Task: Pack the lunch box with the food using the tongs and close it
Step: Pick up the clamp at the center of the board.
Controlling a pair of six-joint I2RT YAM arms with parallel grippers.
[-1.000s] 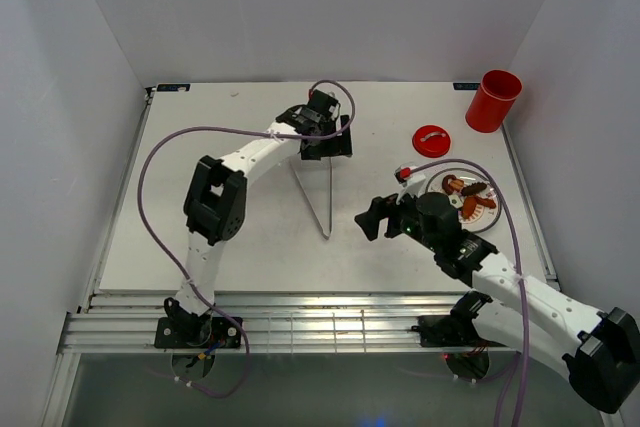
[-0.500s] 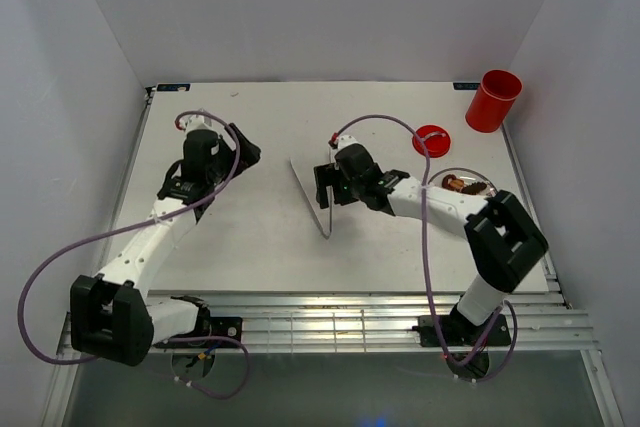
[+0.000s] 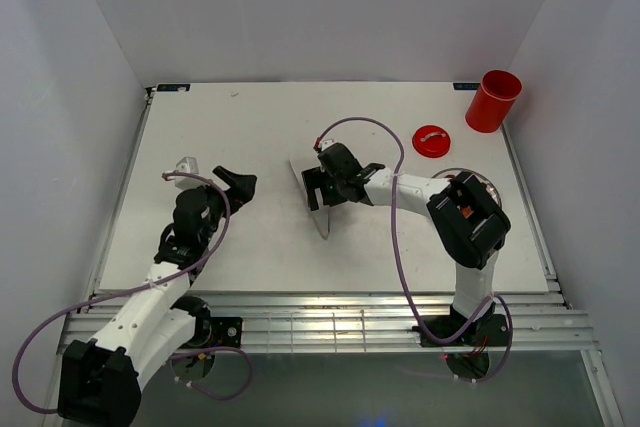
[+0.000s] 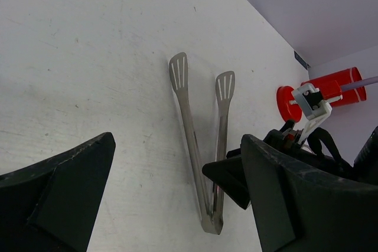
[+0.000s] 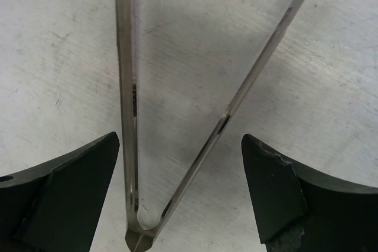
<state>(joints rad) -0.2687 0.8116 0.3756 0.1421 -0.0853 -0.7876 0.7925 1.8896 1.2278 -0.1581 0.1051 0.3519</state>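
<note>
Silver tongs (image 4: 190, 140), red lunch box (image 3: 493, 100) with red lid (image 3: 431, 140), white table (image 3: 230, 137).

Silver tongs (image 3: 319, 224) (image 4: 201, 163) (image 5: 127, 116) flat at centre, narrow V, joint at 6 o'clock, slotted tips at 12. Red lunch box (image 3: 493, 100) upright, open, 2 o'clock corner. Lid (image 3: 431, 139) flat, at box's 8 o'clock, apart.

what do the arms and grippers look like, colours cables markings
Both the left arm and right arm are white moulded links with bulky black joint housings. A thin purple cable loops loosely along each. The left gripper and right gripper are matte black, each with two broad wedge-shaped fingers. No markings are readable.
</note>
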